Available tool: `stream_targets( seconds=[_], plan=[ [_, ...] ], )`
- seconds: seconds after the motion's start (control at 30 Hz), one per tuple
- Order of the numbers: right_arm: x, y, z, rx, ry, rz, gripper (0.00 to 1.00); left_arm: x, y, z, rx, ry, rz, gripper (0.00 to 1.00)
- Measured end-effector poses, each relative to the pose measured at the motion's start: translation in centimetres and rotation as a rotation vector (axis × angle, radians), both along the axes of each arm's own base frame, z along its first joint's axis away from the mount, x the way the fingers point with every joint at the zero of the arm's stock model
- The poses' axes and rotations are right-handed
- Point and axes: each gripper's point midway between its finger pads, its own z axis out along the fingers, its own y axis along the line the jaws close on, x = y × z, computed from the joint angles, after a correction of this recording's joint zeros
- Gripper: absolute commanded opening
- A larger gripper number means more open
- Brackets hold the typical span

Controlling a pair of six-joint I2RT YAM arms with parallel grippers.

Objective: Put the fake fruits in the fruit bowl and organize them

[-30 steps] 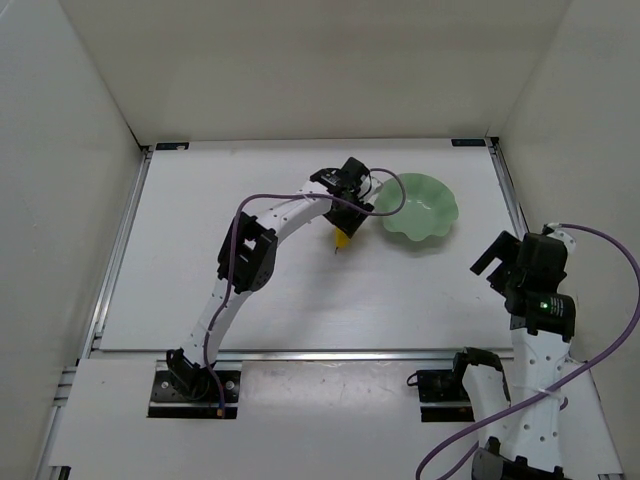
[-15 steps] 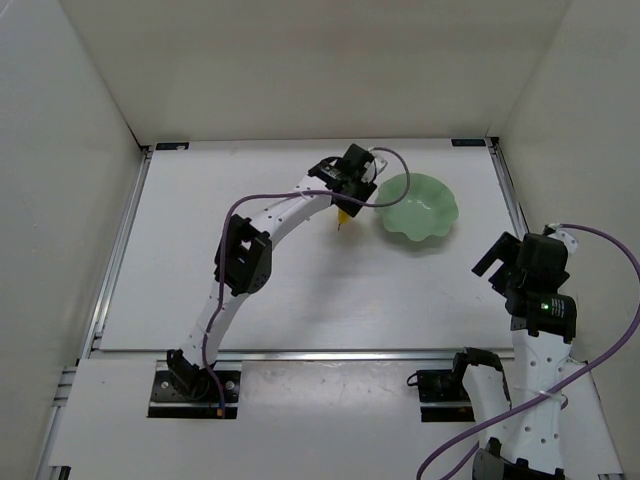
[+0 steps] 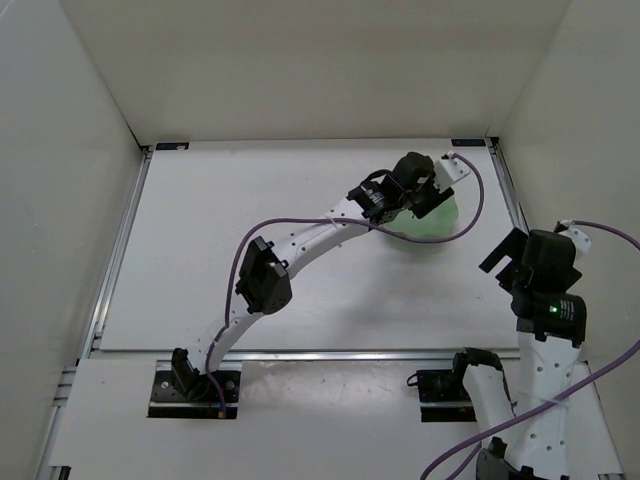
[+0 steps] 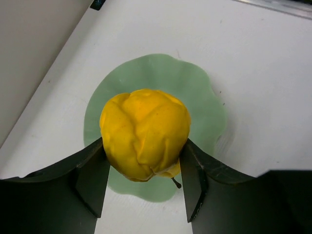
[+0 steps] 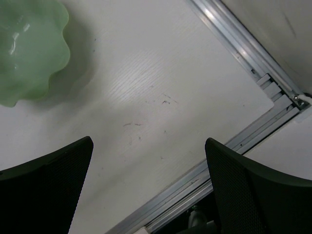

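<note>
White matte counter [image 3: 200, 260]. Only the mint-green fruit bowl [image 5: 27, 53] sits directly on it. A few faint dark scuffs [image 5: 165, 101] lie between the bowl and the aluminium rail [image 5: 229, 36] at the counter edge.

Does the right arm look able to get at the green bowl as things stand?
Probably only its near rim. The left arm hangs over the bowl, jaws shut on the pear, covering most of it. Nothing stands between that rim and the right arm.
</note>
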Motion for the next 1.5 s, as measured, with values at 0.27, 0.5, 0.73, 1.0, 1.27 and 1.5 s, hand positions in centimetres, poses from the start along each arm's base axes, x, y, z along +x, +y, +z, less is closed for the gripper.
stream_targets(
  seconds=[0.27,0.5,0.73,1.0,1.27,1.5],
  plan=[
    [-1.1,-0.7,3.8,-0.055,-0.096,-0.030,1.00,2.5,-0.3,-5.6,0.092,-0.041,0.007,0.99],
    [-1.7,-0.6,3.0,-0.047,-0.070,-0.029,1.00,3.1,-0.1,0.6,0.056,-0.191,0.085,0.99],
    [-1.3,-0.5,0.2,-0.018,0.005,-0.044,1.00,0.6,14.1,13.2,-0.025,-0.245,0.348,0.99],
    [0.1,-1.1,0.1,-0.017,0.009,-0.079,1.00,-7.6,42.4,6.4,0.094,0.010,0.799,0.99],
    [0.8,-1.3,0.3,-0.011,-0.012,-0.097,1.00,-19.4,55.0,-8.3,0.455,0.242,0.983,0.99],
    [1.0,-1.3,0.1,-0.005,-0.001,-0.101,1.00,-20.6,59.0,-8.5,0.429,0.268,1.201,0.99]
  ],
)
